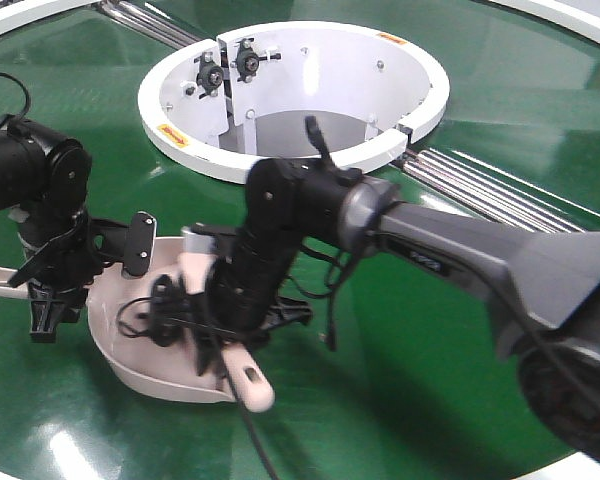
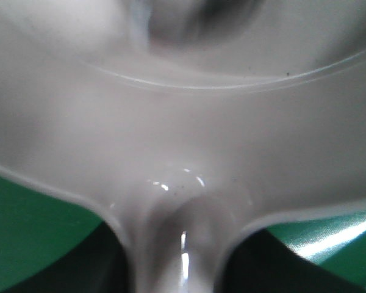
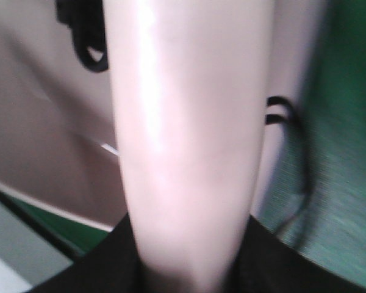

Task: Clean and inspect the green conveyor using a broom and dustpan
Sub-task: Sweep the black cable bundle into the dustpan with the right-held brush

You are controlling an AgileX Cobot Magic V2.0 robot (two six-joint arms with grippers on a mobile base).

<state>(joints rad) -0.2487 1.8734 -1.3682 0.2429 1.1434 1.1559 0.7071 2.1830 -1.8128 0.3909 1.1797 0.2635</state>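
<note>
The green conveyor (image 1: 520,110) fills the front view. The pale dustpan (image 1: 145,360) rests on it at the lower left, its handle pointing left. My left gripper (image 1: 52,285) is shut on the dustpan's handle; in the left wrist view the handle (image 2: 183,244) runs between the dark fingers (image 2: 97,268). My right gripper (image 1: 235,305) is shut on the broom (image 1: 250,385), whose slotted handle end sticks out over the dustpan's front edge. In the right wrist view the broom (image 3: 189,134) fills the middle, with the dustpan (image 3: 43,122) to its left. The bristles are hidden.
The white ring (image 1: 180,150) of the central opening stands behind the arms. Silver rollers (image 1: 490,195) run at the right. Black cables (image 1: 165,305) lie in the dustpan. The white outer rim (image 1: 580,15) shows at the top right.
</note>
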